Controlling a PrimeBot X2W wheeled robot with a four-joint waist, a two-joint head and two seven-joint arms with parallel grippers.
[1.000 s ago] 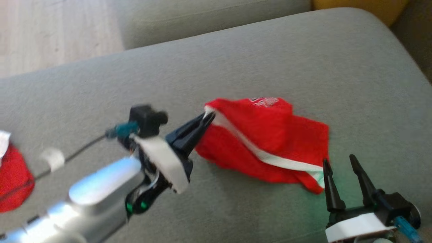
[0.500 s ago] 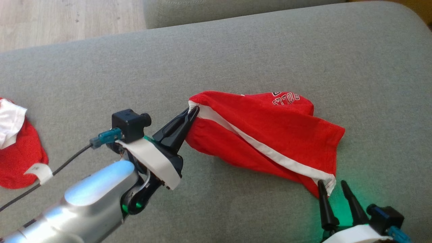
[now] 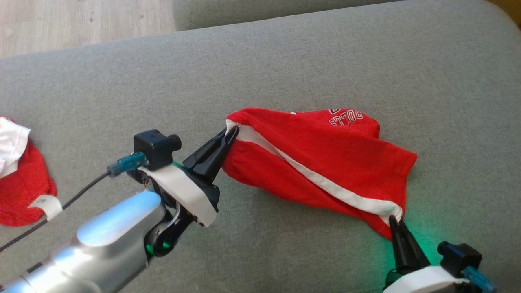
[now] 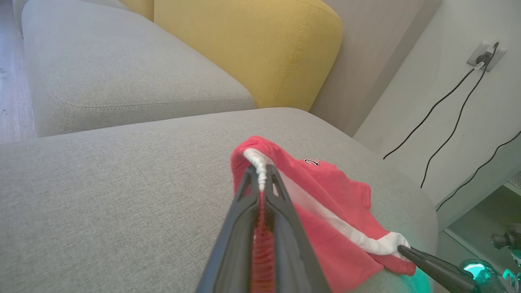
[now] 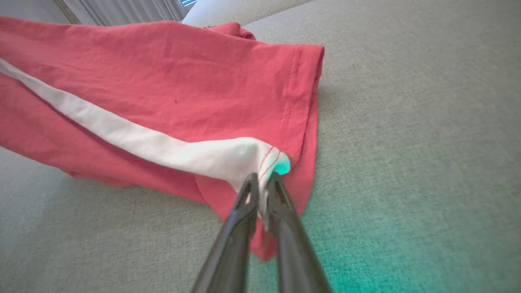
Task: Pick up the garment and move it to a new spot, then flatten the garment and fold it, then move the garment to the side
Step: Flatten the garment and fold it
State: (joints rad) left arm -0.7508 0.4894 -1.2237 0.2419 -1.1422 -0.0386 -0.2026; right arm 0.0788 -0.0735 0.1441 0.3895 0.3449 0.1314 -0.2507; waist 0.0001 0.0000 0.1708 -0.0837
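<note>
Looking down, you have the grey sofa cushion [image 3: 325,61] under the red garment [image 3: 338,158], which lies near its middle. Your left gripper [image 3: 229,135] is clamped on one end of its white stripe [image 3: 313,178]; your right gripper [image 3: 394,220] pinches the other end, at the hem.

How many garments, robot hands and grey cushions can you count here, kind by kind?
Red garments: 2 (held garment, second garment)
Robot hands: 2 (left hand, right hand)
Grey cushions: 2 (near cushion, far cushion)
Total: 6
</note>
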